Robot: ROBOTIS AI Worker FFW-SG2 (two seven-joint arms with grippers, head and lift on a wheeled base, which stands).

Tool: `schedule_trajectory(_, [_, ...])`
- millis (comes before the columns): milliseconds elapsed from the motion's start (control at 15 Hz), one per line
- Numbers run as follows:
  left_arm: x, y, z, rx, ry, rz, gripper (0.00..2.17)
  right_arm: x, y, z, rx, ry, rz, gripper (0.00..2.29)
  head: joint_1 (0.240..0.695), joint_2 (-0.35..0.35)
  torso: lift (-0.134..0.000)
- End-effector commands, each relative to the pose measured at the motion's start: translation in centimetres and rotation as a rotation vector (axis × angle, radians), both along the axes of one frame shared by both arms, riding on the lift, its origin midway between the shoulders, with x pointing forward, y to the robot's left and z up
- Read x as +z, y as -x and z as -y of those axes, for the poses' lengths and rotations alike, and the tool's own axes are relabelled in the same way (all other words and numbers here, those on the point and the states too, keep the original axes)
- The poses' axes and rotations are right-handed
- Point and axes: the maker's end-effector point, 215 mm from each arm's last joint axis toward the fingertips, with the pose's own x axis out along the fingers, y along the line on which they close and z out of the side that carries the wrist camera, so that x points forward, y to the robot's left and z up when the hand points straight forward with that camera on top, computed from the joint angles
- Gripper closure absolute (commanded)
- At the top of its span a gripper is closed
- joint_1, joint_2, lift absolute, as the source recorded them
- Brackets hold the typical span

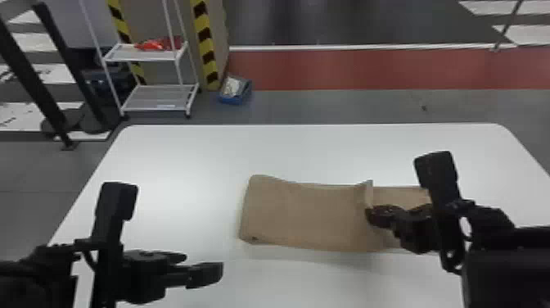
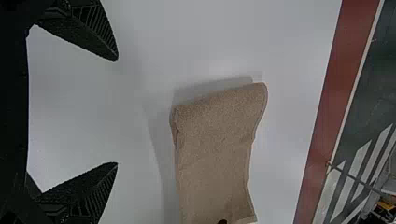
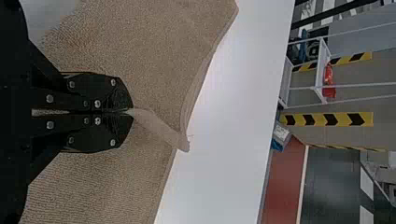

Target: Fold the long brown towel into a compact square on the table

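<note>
A: Step in hand? The brown towel (image 1: 311,217) is lying as a long strip on the table (image 1: 184,155), nearer the robot's right.

B: Judged a lengthwise-shortening fold. The right gripper (image 3: 132,112) is pressing its jaws together on a raised edge (image 3: 161,129) of cloth. Beyond that edge, on the robot's right, more towel is lying beneath the gripper.

A: And the left gripper (image 2: 117,111)?

B: It is hanging apart from the towel, over the table's left part, its jaws standing wide and empty.

A: Next move?

B: Probably the right jaws will be needing to lay that edge flat, then let go cleanly. The outline is remaining oblong, so at least one more fold is likely wanting.
</note>
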Motion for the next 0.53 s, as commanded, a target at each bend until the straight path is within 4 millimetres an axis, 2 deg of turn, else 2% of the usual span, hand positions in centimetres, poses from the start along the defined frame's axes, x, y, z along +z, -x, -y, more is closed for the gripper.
schedule_trajectory(0, [-0.2, 0.3, -0.1, 0.002, 0.000, -0.010, 0.08, 3.4, -0.7, 0.6, -0.027, -0.061, 0.045, 1.12, 0.695, 0.044, -0.124])
schedule_trajectory(67, [-0.3, 0.4, -0.5, 0.009, -0.004, -0.013, 0.08, 5.4, -0.8, 1.8, -0.055, -0.088, 0.070, 1.12, 0.695, 0.042, -0.124])
schedule_trajectory(133, [-0.3, 0.3, -0.8, 0.017, -0.005, -0.012, 0.08, 6.2, -0.7, 2.9, -0.080, -0.104, 0.077, 1.12, 0.695, 0.039, -0.124])
schedule_trajectory(200, [-0.4, 0.3, -0.8, 0.016, -0.005, -0.014, 0.08, 5.7, -0.5, 3.5, -0.094, -0.108, 0.062, 1.12, 0.695, 0.033, -0.124])
schedule_trajectory(333, [-0.4, 0.5, -0.1, 0.005, 0.002, -0.015, 0.08, 2.3, -0.3, 3.5, -0.088, -0.082, 0.017, 1.12, 0.695, 0.011, -0.124])
schedule_trajectory(400, [-0.4, 0.6, 0.2, 0.000, 0.005, -0.015, 0.08, 1.6, -0.4, 3.1, -0.080, -0.075, 0.009, 1.12, 0.695, 0.004, -0.124])
schedule_trajectory(467, [-0.3, 0.6, 0.2, 0.001, 0.004, -0.014, 0.08, 2.0, -0.6, 3.1, -0.078, -0.075, 0.017, 1.12, 0.695, 0.000, -0.124])
